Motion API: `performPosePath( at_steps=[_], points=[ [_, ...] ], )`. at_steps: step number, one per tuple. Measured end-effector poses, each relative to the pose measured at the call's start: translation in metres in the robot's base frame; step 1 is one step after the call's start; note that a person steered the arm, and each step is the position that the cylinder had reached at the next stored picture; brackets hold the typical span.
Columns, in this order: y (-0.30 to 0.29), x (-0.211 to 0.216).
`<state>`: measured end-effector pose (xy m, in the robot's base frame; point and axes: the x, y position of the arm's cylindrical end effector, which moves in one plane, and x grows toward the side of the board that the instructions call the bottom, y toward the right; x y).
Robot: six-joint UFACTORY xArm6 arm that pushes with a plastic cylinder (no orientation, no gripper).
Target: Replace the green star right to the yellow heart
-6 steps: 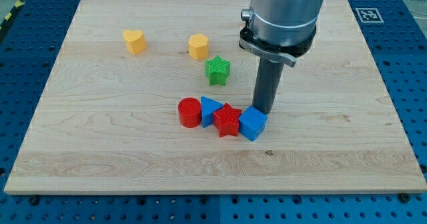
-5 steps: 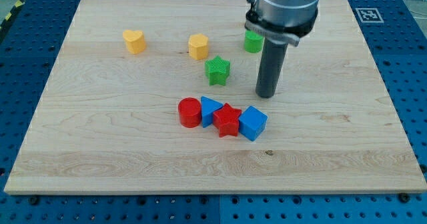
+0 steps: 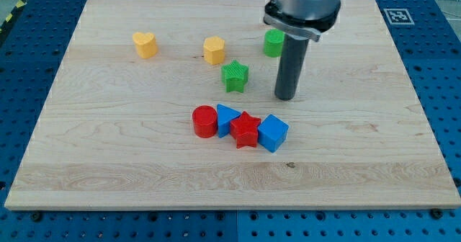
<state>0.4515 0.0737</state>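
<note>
The green star [image 3: 235, 76] lies near the board's middle, just below and right of a yellow hexagon-like block [image 3: 213, 50]. The yellow heart [image 3: 145, 45] sits at the upper left. My tip [image 3: 286, 97] rests on the board to the right of the green star, with a clear gap between them, and above the blue cube [image 3: 272, 132]. A second green block [image 3: 273, 43] shows partly behind the rod.
A row of blocks lies below the star: a red cylinder [image 3: 204, 121], a blue triangle [image 3: 227, 117], a red star [image 3: 246, 129] and the blue cube. The wooden board [image 3: 108, 163] ends at blue perforated table on all sides.
My tip has moved toward the view's top, away from the blue cube, uncovering the second green block behind the rod. No block has moved.
</note>
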Motion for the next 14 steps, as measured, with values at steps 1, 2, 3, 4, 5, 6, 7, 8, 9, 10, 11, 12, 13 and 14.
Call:
performPosePath(
  at_steps=[1,2,3,4,5,6,7,8,9,10,11,12,13,14],
  points=[
    [-0.028,0.004],
    [-0.056,-0.009],
    [-0.086,-0.024],
    [-0.09,-0.024],
    [-0.09,-0.033],
    [-0.105,-0.031],
    [-0.147,-0.03],
    [-0.169,-0.037],
    [-0.156,-0.028],
    [-0.109,-0.012],
    [-0.054,-0.017],
    [-0.027,-0.034],
    [-0.056,-0.035],
    [-0.094,-0.042]
  ],
)
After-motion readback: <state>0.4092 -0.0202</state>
